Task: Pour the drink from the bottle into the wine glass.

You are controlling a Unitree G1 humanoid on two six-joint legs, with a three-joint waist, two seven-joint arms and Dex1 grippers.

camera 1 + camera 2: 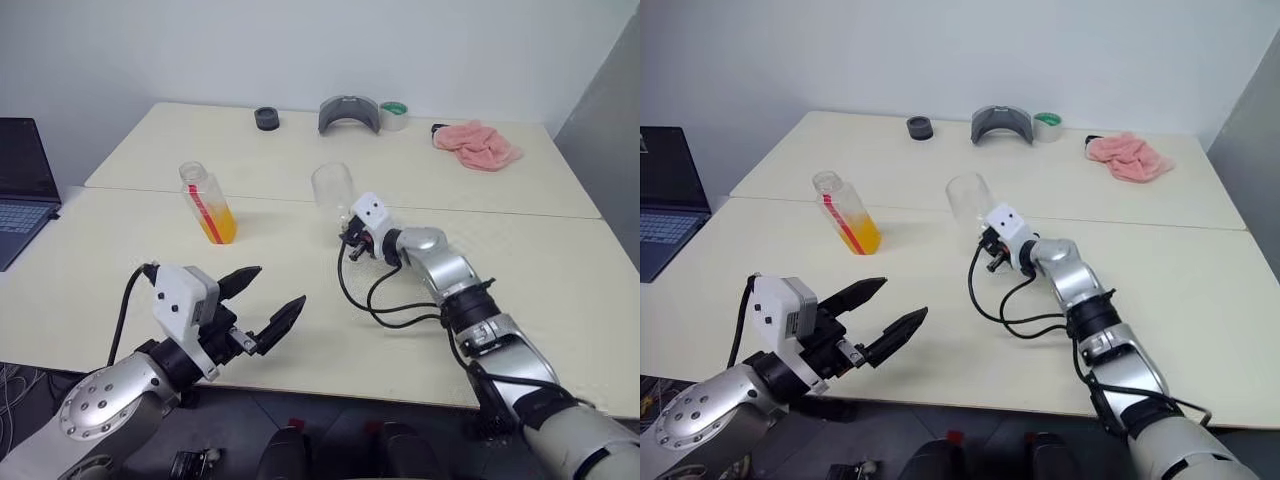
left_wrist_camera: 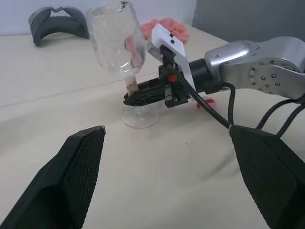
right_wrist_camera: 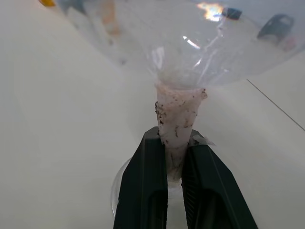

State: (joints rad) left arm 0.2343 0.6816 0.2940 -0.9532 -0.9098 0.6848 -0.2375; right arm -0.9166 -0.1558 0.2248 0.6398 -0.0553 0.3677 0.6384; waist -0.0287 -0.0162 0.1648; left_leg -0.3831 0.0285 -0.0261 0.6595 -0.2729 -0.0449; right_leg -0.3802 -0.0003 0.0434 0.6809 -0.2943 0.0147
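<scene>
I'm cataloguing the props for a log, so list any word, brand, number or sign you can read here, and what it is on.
None can be read.
bottle: clear with a red strip, no legible print.
laptop: keyboard legends too small, screen dark.
tape roll: no legible marking.
wine glass: plain, no marking.

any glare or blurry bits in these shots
Right wrist view: a bright glare spot on the wine glass bowl, and the background behind it is out of focus. Left wrist view: the near black fingers look soft. Head views: even lighting, no harsh shadows on the table.
</scene>
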